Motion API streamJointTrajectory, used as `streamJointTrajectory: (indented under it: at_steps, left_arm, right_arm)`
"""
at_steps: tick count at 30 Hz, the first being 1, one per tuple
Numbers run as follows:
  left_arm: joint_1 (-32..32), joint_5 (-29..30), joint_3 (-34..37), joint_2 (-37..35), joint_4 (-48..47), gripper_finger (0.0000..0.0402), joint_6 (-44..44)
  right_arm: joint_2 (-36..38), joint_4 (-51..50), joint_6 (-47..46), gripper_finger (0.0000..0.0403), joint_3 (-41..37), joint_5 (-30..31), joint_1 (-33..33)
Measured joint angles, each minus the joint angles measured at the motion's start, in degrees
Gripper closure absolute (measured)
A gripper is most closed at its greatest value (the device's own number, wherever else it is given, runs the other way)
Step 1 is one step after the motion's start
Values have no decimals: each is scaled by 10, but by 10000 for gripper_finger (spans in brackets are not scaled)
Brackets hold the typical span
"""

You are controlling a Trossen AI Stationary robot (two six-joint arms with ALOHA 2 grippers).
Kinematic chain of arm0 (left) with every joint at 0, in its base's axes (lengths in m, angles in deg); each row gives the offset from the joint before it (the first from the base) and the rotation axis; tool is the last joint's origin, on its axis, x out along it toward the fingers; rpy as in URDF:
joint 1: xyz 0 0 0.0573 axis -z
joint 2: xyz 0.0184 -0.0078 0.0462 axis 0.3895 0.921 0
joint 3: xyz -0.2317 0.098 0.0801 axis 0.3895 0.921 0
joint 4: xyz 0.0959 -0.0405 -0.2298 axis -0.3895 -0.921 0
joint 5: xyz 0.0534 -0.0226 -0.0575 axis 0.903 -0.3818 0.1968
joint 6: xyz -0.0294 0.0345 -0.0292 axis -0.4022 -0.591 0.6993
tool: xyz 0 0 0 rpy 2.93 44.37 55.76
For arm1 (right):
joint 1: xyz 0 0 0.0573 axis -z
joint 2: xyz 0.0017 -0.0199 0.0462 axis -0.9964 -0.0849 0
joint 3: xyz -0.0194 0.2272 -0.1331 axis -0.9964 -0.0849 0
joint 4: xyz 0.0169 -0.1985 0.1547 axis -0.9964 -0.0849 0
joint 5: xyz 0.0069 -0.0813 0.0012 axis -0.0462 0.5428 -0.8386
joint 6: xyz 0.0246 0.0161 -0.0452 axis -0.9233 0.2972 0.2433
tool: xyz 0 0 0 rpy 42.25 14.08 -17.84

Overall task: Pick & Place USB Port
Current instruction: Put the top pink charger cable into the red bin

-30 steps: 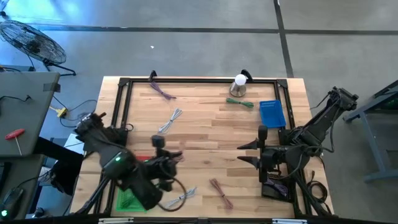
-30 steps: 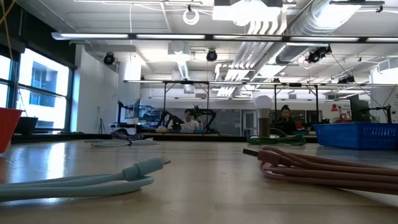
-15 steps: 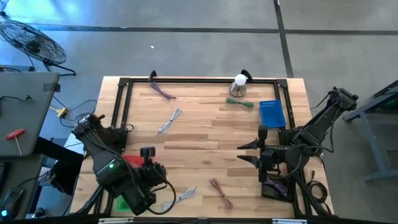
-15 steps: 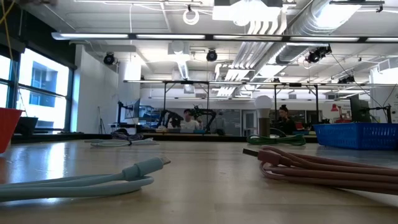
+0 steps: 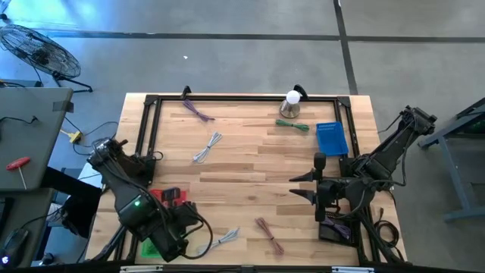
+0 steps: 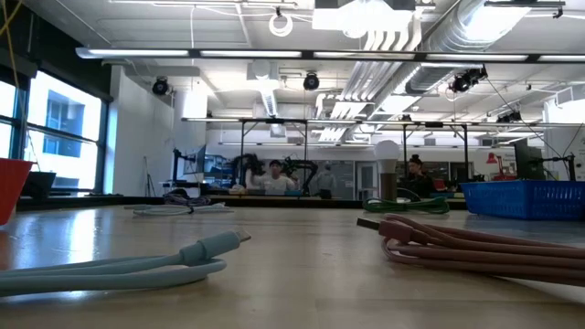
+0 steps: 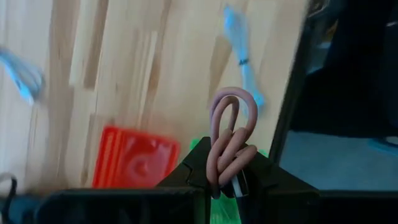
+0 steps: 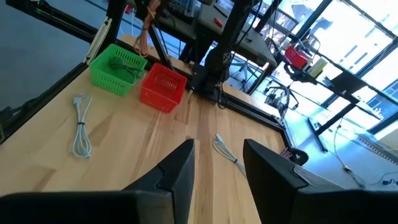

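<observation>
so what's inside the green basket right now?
In the right wrist view, the green basket holds a dark coiled cable; its colour is unclear. From above, the left arm covers most of it. The left pincer grips a pink cable.

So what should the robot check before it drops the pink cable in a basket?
1. Cable held: ok. The left pincer is shut on the pink cable, whose loop sticks up between the fingers.
2. Baskets within reach: ok. The red basket and green basket sit side by side at the table's left front corner, by the left arm.
3. Pincer right over a basket: cannot tell. Both show just beyond it.
4. Green basket's contents: cannot tell. Something green seems to lie inside.
5. Right pincer out of the way: ok. It waits open on the table's right side.
6. Nearby pale blue cable clear of the baskets: ok.
</observation>
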Motion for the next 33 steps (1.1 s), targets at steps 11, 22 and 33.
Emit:
streamJointTrajectory:
  at_steps: [11, 22, 33]
  left_arm:
    - [-16, -45, 235, -113, -4, 368, 64]
    - [-15, -49, 386, -206, 3, 369, 135]
    - [-15, -27, 396, -206, 62, 369, 132]
  right_arm:
    - [0, -7, -6, 274, 0, 0, 0]
    - [0, -7, -2, 274, 0, 11, 2]
    - [0, -14, -24, 274, 0, -41, 34]
